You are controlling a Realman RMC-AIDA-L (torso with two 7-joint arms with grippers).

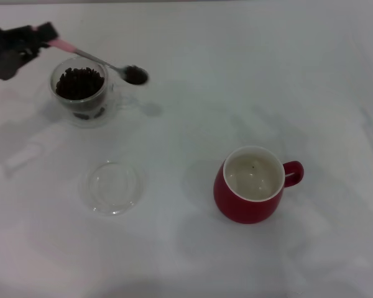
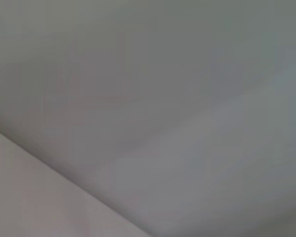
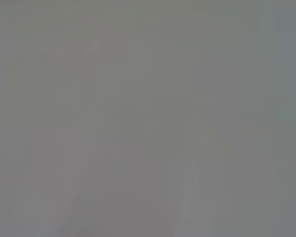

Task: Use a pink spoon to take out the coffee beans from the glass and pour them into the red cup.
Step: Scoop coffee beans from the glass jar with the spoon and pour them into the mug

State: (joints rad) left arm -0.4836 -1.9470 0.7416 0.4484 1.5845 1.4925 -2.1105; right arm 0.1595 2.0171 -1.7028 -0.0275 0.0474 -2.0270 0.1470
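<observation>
Pink shows at the far left of the head view, where the spoon (image 1: 90,57) is pinched by its handle in the left gripper (image 1: 42,37), the claw pressed together on the pink end. The metal neck is stretched out over the glass (image 1: 81,91) and the bowl is hung past the rim on the side toward the cup (image 1: 252,184), with a small dark load of beans (image 1: 135,74) seen in it. The handle end is held a little higher than the bowl, so the shaft slopes gently down to it; that near-flat carriage is judged to be how the scoop is kept from spilling. Plenty more beans are left heaped in the glass. The cup is stood well apart, toward the right and nearer the robot, its mouth open upward and its white inside nearly bare, one dark speck being all that is noticed there. A clear saucer (image 1: 114,187) is lying flat between the two vessels, nearer the glass, and plays no part just now. Over to the left wrist view: only blank grey surface is given, with no spoon, no glass, no fingers. The right wrist view is likewise plain grey, and the right gripper is not seen in any view.
</observation>
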